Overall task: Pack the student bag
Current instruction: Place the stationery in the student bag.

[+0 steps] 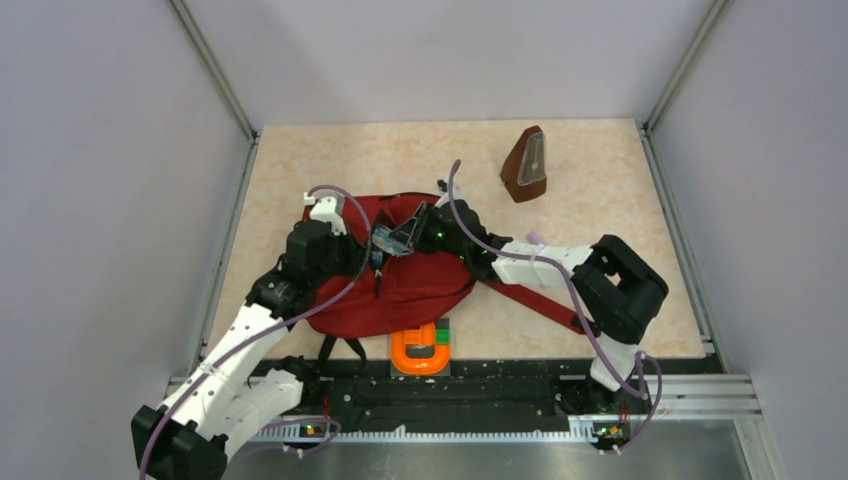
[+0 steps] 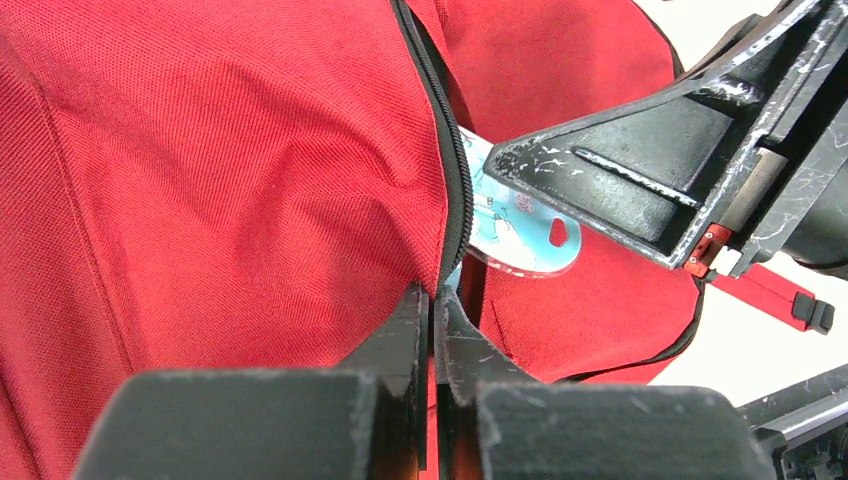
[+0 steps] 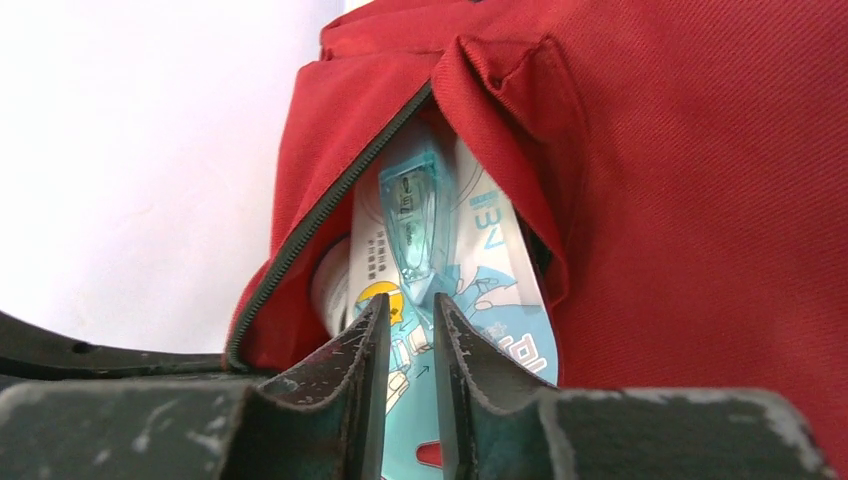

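1. The top view alone shows the whole layout. The student bag (image 1: 400, 295) lies flat in the middle of the table (image 1: 600, 200), with its long red strap (image 1: 530, 300) trailing towards the right arm. The left gripper (image 1: 372, 255) and right gripper (image 1: 420, 232) meet over the bag's upper part, with a pale blue blister pack (image 1: 392, 240) between them. A brown wedge-shaped object (image 1: 525, 165) stands well apart at the far right. An orange U-shaped piece (image 1: 420, 355) lies just beside the bag's near edge, with small green and dark grey blocks (image 1: 441, 335) touching it. The arms hide the opening.

2. The left wrist view gives the grip. The left gripper's fingers are pressed together on the bag's red fabric edge next to the black zipper (image 2: 455, 190). Beyond, the pack pokes out of the opening, partly covered by the right gripper's black body. A black strap buckle (image 2: 815, 315) shows at the right.

3. The right wrist view looks into the opening. The right gripper's fingers (image 3: 350, 350) stand narrowly apart, in front of the pack, whose far end is inside the bag between the zipper edge and a fold of fabric.
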